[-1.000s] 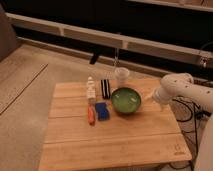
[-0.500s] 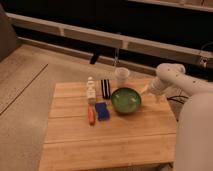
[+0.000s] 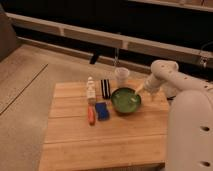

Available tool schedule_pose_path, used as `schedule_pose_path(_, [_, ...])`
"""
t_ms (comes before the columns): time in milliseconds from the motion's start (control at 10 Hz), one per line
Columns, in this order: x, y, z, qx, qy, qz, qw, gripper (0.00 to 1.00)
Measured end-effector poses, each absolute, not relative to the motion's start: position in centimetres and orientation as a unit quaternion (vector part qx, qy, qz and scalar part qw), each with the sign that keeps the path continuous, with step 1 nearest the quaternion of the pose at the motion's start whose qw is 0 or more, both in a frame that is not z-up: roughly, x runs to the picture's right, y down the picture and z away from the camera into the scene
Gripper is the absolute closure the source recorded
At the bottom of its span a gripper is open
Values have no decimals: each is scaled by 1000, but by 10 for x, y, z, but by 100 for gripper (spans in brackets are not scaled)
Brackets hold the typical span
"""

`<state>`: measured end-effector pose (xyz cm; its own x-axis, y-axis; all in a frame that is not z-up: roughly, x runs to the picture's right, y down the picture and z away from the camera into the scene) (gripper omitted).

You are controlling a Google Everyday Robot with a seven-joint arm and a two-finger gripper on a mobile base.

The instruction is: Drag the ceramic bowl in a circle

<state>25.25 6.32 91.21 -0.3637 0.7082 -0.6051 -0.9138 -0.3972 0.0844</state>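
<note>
Hand (image 3: 139, 90): released, at right rim of bowl (image 3: 125, 101).
Cup (image 3: 121, 76): just behind bowl.
Method: hook rim; drag slowly on tabletop (image 3: 100, 140), clear of cup.

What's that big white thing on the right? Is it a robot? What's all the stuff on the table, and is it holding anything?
Yes, it's a robot. The big white shape is its arm, and at the end is its gripper, a hand with two fingers. There is one picture, from a camera looking down at the wooden table; I can't say where the camera sits. On the table are a green ceramic bowl, a pale cup behind it, a small bottle, a black striped thing, a blue block and an orange stick. The gripper is at the bowl's right rim, open. I see nothing held.
</note>
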Motion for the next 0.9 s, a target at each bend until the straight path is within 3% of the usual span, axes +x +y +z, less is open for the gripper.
schedule_pose_path(300, [243, 90, 917, -270, 255, 762, 530, 35])
schedule_pose_path(900, [244, 93, 917, -269, 259, 760, 532, 35])
